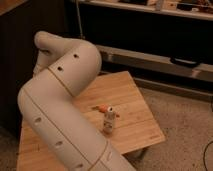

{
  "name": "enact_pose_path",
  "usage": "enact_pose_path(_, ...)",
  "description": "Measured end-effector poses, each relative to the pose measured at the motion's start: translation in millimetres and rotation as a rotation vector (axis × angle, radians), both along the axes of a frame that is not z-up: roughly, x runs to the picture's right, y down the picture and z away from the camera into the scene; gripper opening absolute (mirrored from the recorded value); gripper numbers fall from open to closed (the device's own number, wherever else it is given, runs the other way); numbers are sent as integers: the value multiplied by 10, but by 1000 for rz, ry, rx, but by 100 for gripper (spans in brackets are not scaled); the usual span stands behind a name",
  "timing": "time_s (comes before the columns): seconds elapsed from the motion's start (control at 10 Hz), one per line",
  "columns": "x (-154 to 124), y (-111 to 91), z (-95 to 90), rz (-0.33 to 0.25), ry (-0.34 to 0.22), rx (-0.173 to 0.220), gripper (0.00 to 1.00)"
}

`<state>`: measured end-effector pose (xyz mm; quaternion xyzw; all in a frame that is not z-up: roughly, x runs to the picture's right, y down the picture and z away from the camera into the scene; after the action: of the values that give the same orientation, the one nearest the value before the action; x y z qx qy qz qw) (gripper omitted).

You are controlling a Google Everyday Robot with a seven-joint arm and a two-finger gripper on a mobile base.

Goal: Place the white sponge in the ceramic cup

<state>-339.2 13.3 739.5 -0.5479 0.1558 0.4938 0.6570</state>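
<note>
My large white arm (60,100) fills the left and middle of the camera view and hides much of the wooden table (125,95). The gripper is hidden behind the arm and does not show. The white sponge and the ceramic cup are hidden or out of view. On the visible part of the table stands a small upright white bottle (108,120), with a small orange object (101,108) lying just behind it.
The table's right and front edges drop to a speckled floor (185,130). A dark shelf unit (150,35) runs along the back, close behind the table. A dark wall stands at the left.
</note>
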Motion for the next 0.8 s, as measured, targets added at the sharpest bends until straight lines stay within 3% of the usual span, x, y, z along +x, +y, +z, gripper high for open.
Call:
enact_pose_path(0.5, -45, 12, -9, 1, -22, 30, 0)
enact_pose_path(0.6, -47, 8, -79, 2, -50, 63, 0)
enact_pose_path(0.8, 36, -50, -272, -43, -173, 140, 0)
